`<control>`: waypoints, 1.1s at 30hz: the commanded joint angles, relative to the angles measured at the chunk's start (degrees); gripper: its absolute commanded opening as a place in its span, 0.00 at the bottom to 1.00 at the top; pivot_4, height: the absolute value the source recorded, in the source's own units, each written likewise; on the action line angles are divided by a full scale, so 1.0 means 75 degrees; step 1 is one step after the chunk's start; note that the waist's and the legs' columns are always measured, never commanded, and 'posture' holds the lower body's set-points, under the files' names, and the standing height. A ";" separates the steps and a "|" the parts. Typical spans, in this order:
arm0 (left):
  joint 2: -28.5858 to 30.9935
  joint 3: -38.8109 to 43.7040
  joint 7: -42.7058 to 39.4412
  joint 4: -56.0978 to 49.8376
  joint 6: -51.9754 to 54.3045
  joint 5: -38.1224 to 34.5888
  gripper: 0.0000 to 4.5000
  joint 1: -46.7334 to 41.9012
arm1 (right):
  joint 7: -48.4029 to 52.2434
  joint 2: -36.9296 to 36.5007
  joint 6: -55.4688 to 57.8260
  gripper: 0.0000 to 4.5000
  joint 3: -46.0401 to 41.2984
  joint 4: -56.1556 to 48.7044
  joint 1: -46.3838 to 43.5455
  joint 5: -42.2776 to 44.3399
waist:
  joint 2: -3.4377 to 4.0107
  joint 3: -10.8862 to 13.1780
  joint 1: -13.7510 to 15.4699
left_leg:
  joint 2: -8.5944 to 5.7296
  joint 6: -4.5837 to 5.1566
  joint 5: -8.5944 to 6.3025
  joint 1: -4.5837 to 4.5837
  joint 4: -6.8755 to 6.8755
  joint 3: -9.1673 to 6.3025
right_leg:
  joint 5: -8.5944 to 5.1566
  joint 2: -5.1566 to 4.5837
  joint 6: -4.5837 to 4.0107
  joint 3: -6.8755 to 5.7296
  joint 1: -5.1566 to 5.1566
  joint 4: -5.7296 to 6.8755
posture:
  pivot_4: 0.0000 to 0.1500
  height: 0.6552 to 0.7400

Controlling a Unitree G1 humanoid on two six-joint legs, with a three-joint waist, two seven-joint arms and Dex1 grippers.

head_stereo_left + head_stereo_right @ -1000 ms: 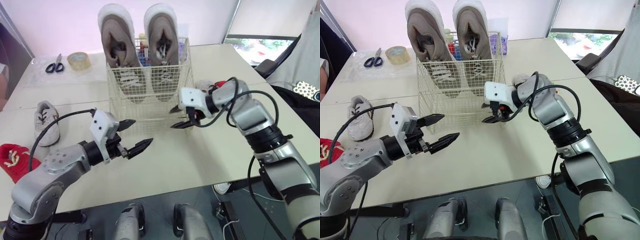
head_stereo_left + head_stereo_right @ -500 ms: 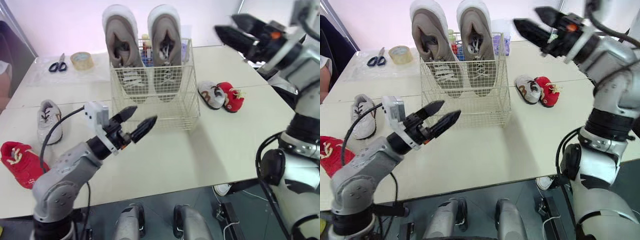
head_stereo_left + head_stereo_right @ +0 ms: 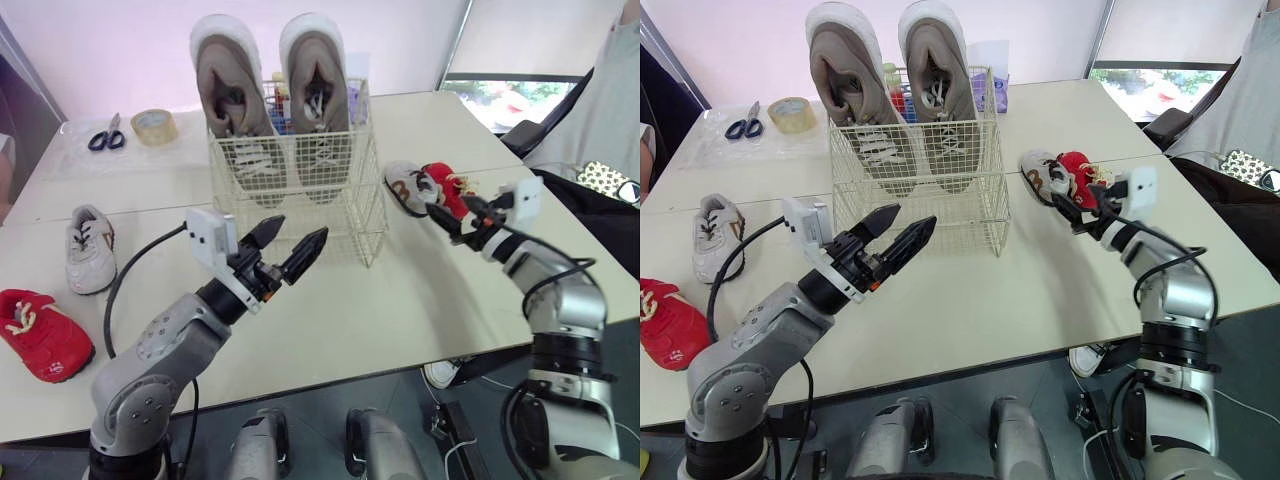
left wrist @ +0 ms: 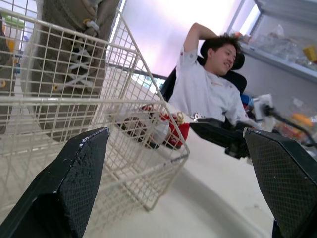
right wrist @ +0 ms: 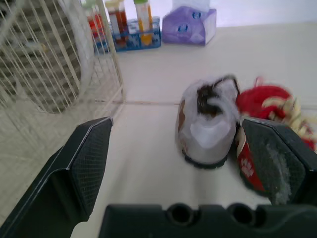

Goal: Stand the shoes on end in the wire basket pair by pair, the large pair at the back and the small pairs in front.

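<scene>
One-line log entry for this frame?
large pair: upright in wire basket, back | right gripper: open, facing small grey shoe | left gripper: open, before basket

We have the cream wire basket upright mid-table, with the large taupe pair stood on end side by side at its back, toes down, heels above the rim, laces facing us. Left of the basket, a small white shoe and a small red shoe sit on their soles, near but apart. Right of it, a second white shoe and second red shoe lie side by side, touching.
</scene>
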 commanded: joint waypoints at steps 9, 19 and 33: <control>0.0423 0.0180 0.0441 -0.0505 -0.0055 -0.0255 1.00 -0.0081 | -0.0378 0.0220 -0.2533 0.99 0.0257 0.2804 -0.0933 -0.0454 | 0.0003 0.0001 0.0002 | 0.0001 -0.0001 0.0001 -0.0002 0.0007 0.0003 | 0.0008 -0.0007 -0.0012 0.0005 -0.0001 -0.0012 | 1.00 1.00; 0.0564 0.0142 0.0596 -0.0549 -0.0098 -0.0286 1.00 -0.0043 | -0.0623 0.0210 -0.4082 0.99 0.0271 0.5758 -0.2478 -0.0804 | 0.0003 0.0001 -0.0013 | -0.0002 -0.0006 0.0006 -0.0003 -0.0002 0.0011 | 0.0019 -0.0001 -0.0027 0.0004 -0.0005 -0.0011 | 1.00 1.00; 0.0589 0.0046 0.0612 -0.0444 -0.0099 -0.0182 1.00 0.0006 | -0.1700 0.0382 -0.4400 0.99 0.0121 0.7871 -0.3804 -0.1127 | 0.0004 0.0001 0.0001 | -0.0001 -0.0009 0.0009 -0.0004 -0.0002 0.0007 | 0.0021 0.0001 -0.0029 0.0004 -0.0002 -0.0009 | 1.00 1.00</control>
